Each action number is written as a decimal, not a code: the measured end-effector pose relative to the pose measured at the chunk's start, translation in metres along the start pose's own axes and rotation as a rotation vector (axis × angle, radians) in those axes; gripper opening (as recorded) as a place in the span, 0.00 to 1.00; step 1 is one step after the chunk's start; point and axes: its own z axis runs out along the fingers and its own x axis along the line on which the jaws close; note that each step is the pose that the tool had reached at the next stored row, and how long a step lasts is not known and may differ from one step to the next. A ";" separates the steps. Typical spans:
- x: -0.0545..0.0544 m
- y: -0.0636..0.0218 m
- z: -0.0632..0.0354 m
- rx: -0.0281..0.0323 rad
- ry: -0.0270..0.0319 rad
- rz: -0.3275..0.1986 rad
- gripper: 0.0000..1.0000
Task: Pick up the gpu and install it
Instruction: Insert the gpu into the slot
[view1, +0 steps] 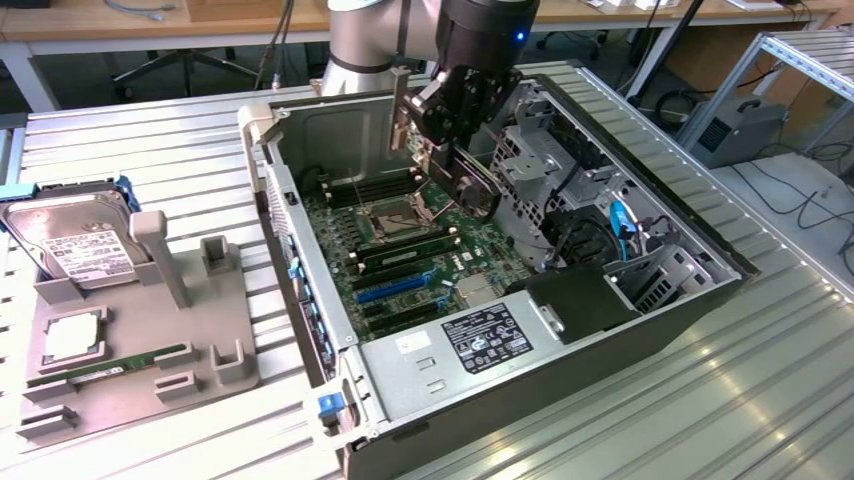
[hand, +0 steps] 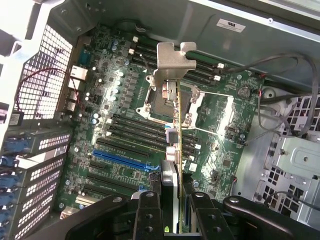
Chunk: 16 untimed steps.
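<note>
On the tabletop (view1: 747, 400), the near end of the open case (view1: 400, 370) comes first, with a grey tray (view1: 174, 340) carrying a hard drive (view1: 74, 245) at the exterior view's left. Deeper in lies the motherboard (view1: 467, 265). Over it, the end effector (view1: 451, 130) pinches the gpu (view1: 470, 185), its bracket (view1: 398, 105) toward the exterior view's left.

Downward-angled arm (view1: 487, 35), jaws part-closed in a grip.
</note>
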 end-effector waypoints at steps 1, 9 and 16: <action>0.000 0.0000 0.0000 0.0000 0.0001 -0.001 0.27; 0.000 0.0000 0.0004 -0.0003 0.0004 -0.012 0.27; 0.000 0.0000 0.0007 -0.0005 0.0007 -0.021 0.27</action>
